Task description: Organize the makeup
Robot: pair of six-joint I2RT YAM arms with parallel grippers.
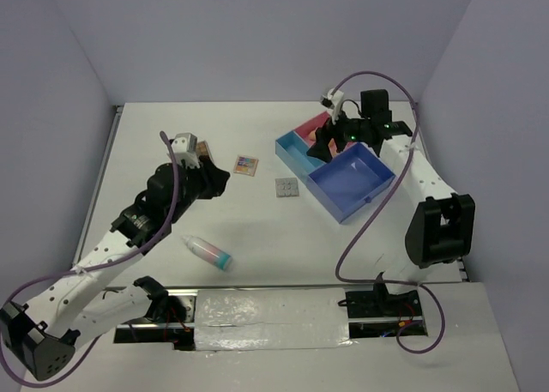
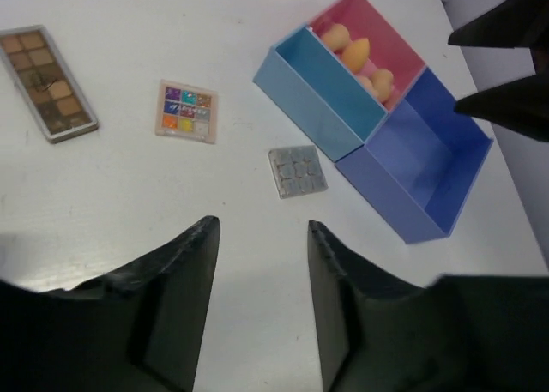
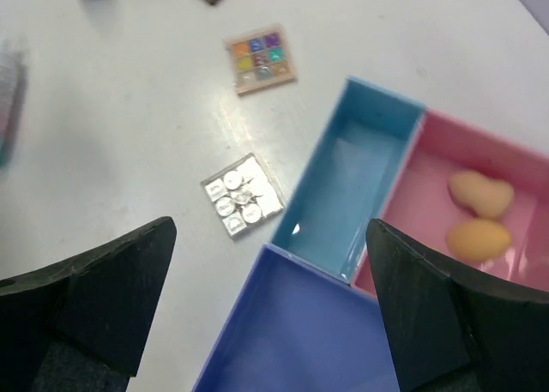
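Note:
My left gripper (image 2: 262, 229) is open and empty above bare table, just in front of the brown palette. A brown palette (image 2: 47, 83), a multicoloured palette (image 2: 186, 111) and a grey palette (image 2: 297, 171) lie flat ahead of it. My right gripper (image 3: 268, 229) is open and empty, hovering over the tray where its compartments meet (image 1: 322, 145). Tan sponges (image 3: 478, 238) lie in the pink compartment (image 3: 429, 195). The light blue compartment (image 3: 352, 182) and the dark blue one (image 3: 300, 340) hold nothing. A pinkish teal-capped tube (image 1: 208, 252) lies near the front. The white bottle is out of view.
The tray (image 1: 377, 190) sits at the right, angled to the table edges. White walls close the table at the back and both sides. A cable loops from the right arm down to the near edge (image 1: 347, 263).

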